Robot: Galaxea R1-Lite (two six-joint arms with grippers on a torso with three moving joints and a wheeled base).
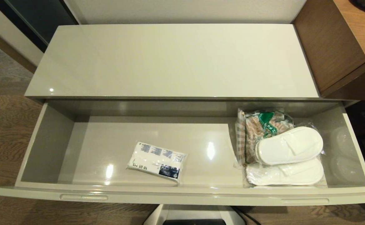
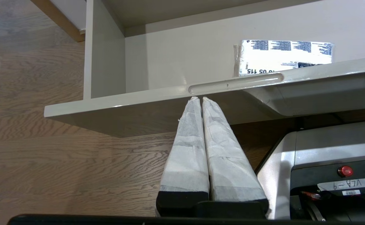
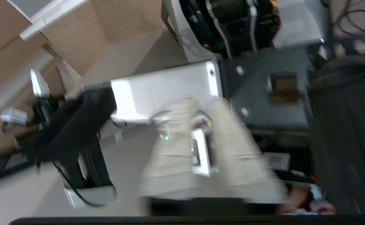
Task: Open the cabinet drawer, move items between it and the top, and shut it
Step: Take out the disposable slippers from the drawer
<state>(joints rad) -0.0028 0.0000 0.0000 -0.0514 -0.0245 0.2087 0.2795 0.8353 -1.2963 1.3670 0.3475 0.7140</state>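
The wide glossy grey-beige cabinet drawer (image 1: pixel 45 140) stands open, holding the white blue-printed tissue pack (image 1: pixel 157 161) and 2 wrapped white slippers (image 1: pixel 287 156) (right end). Left gripper (image 2: pixel 198 99): jaws pressed together below the drawer front. Right gripper (image 3: pixel 201 109): jaws slightly open; whether they are opening or closing cannot be told.

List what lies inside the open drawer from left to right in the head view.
Tissue pack → checked snack bag → wrapped white slippers, which lie partly on the snack bag at the right end of the cabinet drawer.
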